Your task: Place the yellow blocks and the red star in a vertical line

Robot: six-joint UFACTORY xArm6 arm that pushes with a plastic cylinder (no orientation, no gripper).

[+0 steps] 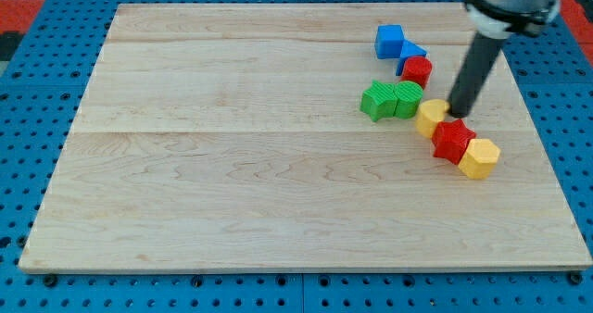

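Pale wooden surface [232, 165] with fine grain and matt finish, blue perforated base [574, 146] around it, smooth plastic-looking yellow blocks [431, 117] and [478, 157], ridged red star [452, 139], ribbed green blocks [378, 101], matt dark rod [473, 72]

yellow blocks [431, 117], red star [452, 140], pale wooden board [232, 165]

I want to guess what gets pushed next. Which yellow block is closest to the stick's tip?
The rounder yellow block, upper-left of the red star, sits just left of my tip. The other yellow block lies beyond the star.
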